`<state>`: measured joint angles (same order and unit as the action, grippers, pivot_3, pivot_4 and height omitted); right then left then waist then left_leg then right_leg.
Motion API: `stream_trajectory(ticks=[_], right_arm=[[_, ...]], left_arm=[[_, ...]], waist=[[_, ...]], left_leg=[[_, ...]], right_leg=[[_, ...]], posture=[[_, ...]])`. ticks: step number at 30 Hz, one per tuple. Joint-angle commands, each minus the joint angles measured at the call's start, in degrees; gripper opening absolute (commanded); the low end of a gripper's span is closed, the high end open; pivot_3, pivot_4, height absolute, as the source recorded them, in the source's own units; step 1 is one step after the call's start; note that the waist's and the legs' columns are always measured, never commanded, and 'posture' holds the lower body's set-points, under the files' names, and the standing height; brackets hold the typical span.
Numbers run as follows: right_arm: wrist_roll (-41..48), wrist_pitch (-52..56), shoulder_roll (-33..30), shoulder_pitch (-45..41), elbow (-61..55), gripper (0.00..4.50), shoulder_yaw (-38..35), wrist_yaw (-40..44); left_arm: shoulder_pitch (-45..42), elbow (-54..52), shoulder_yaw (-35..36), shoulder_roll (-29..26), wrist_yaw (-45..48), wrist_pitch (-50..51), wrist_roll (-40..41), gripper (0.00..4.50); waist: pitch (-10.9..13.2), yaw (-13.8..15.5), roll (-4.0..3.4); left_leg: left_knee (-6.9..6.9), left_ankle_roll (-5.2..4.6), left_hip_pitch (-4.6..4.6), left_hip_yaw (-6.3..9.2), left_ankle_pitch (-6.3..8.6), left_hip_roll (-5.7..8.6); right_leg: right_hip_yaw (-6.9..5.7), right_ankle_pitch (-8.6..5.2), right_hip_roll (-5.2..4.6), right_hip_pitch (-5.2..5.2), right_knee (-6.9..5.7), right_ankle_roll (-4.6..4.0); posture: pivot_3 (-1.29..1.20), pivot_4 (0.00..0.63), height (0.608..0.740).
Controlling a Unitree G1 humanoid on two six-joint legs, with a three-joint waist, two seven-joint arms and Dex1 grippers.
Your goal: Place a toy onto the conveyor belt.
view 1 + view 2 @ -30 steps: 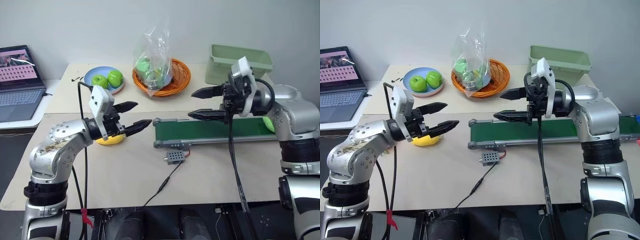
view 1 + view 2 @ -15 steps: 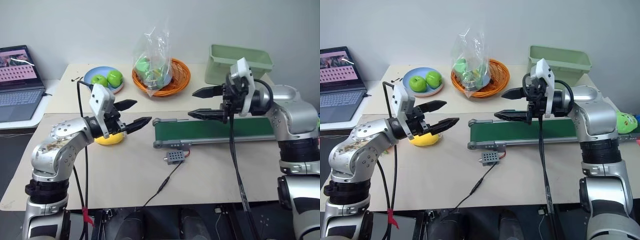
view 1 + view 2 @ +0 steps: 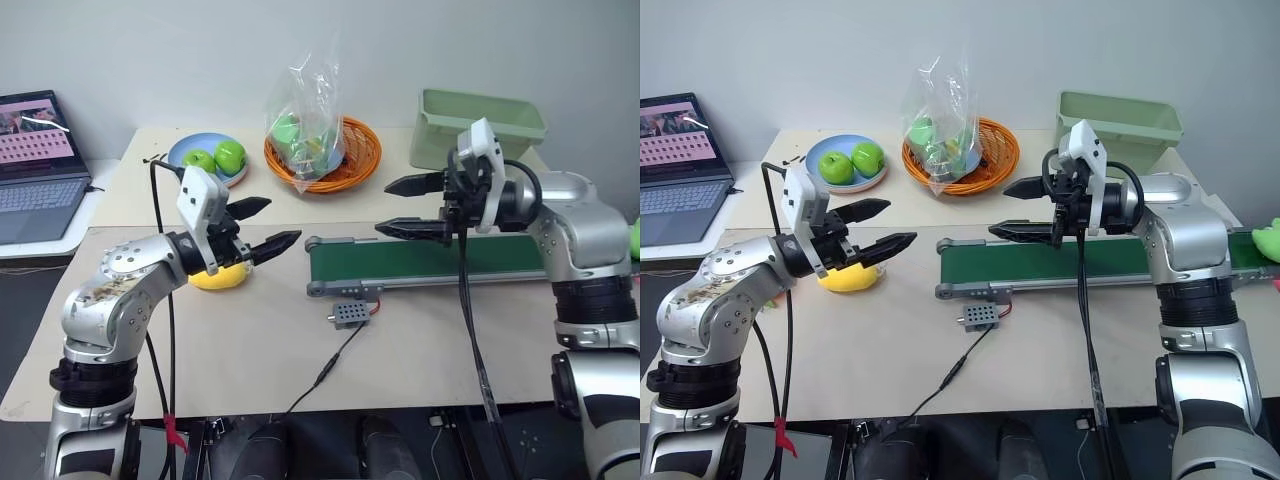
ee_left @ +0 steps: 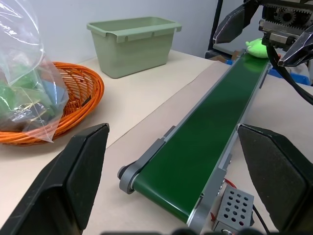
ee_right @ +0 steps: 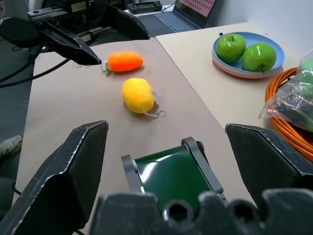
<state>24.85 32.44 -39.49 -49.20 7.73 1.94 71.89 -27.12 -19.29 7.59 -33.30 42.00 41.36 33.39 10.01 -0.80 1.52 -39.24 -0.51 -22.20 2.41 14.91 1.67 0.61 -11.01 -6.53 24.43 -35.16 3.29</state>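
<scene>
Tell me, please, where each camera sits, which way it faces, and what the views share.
Left and right eye views: on the head, looking forward and down over both arms, with the left gripper and right gripper open above the table.
Left wrist view: along its own fingers down the conveyor belt toward the toy.
Right wrist view: along its own fingers toward the yellow plush and orange plush.
Shared: every view shows the belt.

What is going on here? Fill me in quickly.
A two-armed robot is working at a table with a conveyor belt. The lime-green toy already lies at the belt's far right end. Both the left gripper and the right gripper hover open and empty, facing each other. A yellow plush and an orange plush lie on the table.
</scene>
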Motion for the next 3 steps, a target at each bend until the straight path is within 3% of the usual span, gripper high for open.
stream_trajectory(ticks=[1,3], right_arm=[[0.0,-1.7,-0.1,-1.1,-0.6,4.50,-0.9,-0.4],[-0.2,-1.8,-0.1,-1.1,-0.4,4.50,-0.9,-0.5]], left_arm=[[-0.7,-1.1,0.5,-0.7,0.0,-1.6,0.2,4.46],[-0.8,-0.7,0.0,-1.0,-0.1,-1.7,-0.6,4.46]], waist=[[0.0,0.0,0.00],[0.0,0.0,0.00]], left_leg=[[0.00,0.00,0.00,0.00,0.00,0.00],[0.00,0.00,0.00,0.00,0.00,0.00]], right_leg=[[0.00,0.00,0.00,0.00,0.00,0.00],[0.00,0.00,0.00,0.00,0.00,0.00]], posture=[[0.00,0.150,0.740],[0.00,0.150,0.740]])
